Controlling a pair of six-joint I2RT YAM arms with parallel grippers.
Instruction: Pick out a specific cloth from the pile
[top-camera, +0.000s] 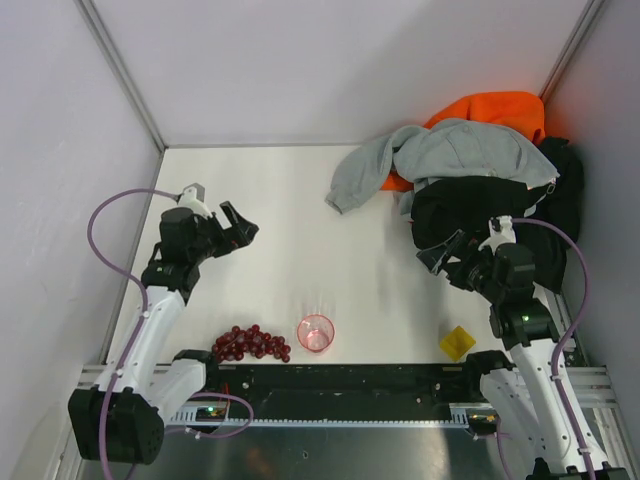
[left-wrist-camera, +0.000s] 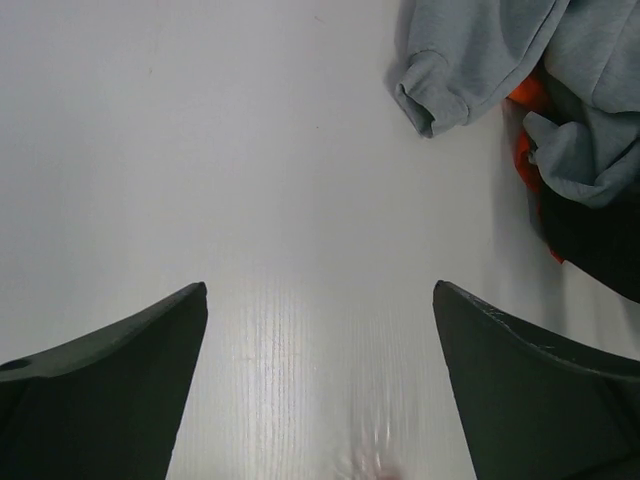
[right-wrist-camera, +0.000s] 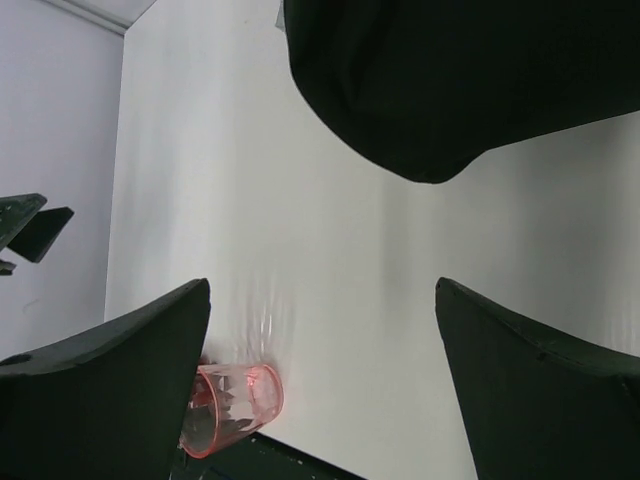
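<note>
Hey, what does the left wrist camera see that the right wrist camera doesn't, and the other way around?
Only the left wrist view shows the light grey sweatshirt's sleeve and slivers of red-orange fabric tucked under it. Only the right wrist view shows the clear pink plastic cup. Both show the black cloth, the white tabletop and an open gripper: the left gripper in one, the right gripper in the other.

Open table (top-camera: 300, 230) at centre; the pile (top-camera: 470, 165) blocks the far right corner.
</note>
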